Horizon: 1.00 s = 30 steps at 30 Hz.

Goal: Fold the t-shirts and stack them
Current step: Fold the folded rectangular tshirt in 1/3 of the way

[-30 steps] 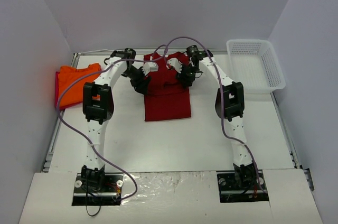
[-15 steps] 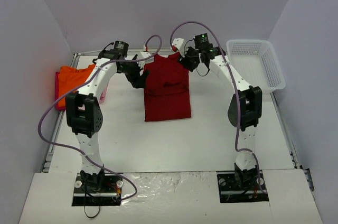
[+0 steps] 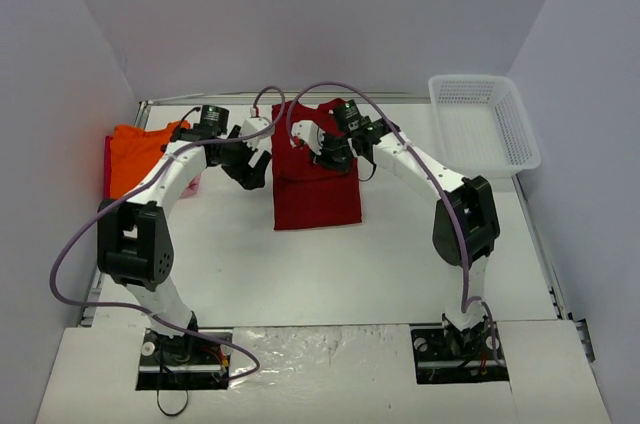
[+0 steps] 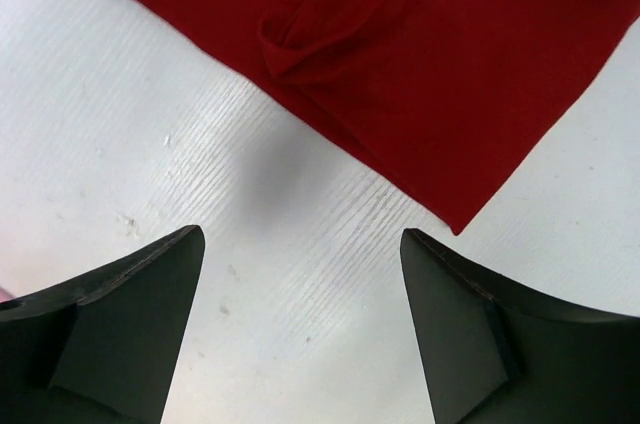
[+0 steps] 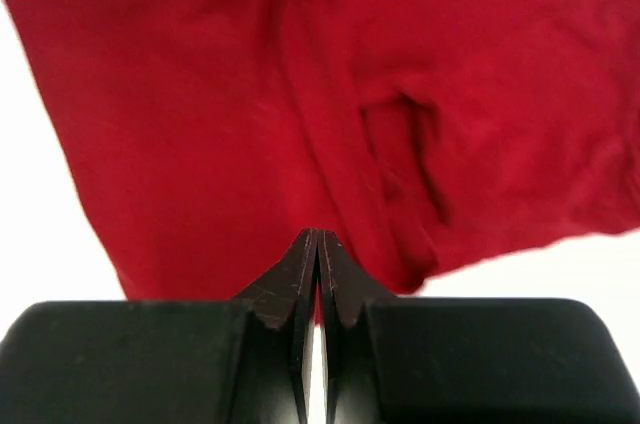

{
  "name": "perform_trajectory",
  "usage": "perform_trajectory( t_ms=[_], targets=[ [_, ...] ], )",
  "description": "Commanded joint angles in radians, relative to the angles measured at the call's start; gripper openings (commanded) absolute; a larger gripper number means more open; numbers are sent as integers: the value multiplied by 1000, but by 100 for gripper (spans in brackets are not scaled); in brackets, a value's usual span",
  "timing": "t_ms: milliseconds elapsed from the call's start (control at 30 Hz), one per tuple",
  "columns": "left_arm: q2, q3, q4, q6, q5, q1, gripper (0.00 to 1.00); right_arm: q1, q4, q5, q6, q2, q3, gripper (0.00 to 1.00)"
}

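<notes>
The dark red t-shirt lies folded into a tall strip on the white table, with creases near its top. My left gripper is open and empty just off the shirt's left edge; in the left wrist view it hangs over bare table below the shirt's edge. My right gripper is shut over the shirt's upper part; in the right wrist view its tips meet above the red cloth. The orange t-shirt lies at the far left. A sliver of pale pink shows by it.
A white mesh basket stands at the back right. Purple cables loop above both arms. The table's raised rim runs along the left and right sides. Grey walls close in the back and sides.
The right arm has come back in over the shirt's upper part. The left gripper has moved away from the left edge and the right gripper over the top.
</notes>
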Motion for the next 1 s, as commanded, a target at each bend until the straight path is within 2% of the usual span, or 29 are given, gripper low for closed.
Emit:
perform_trajectory(
  t_ms=[0,200,967],
  targets=[
    [-113,-29,116,-45,-66,16,79,17,-30,-24,26,14,5,0],
    [-116,-50,110,-58,-97,31,79,46,-35,-38,35,83,39,0],
    [-82,-53,135,-68,-102,48,79,28,-30,-16,31,315,146,0]
  ],
)
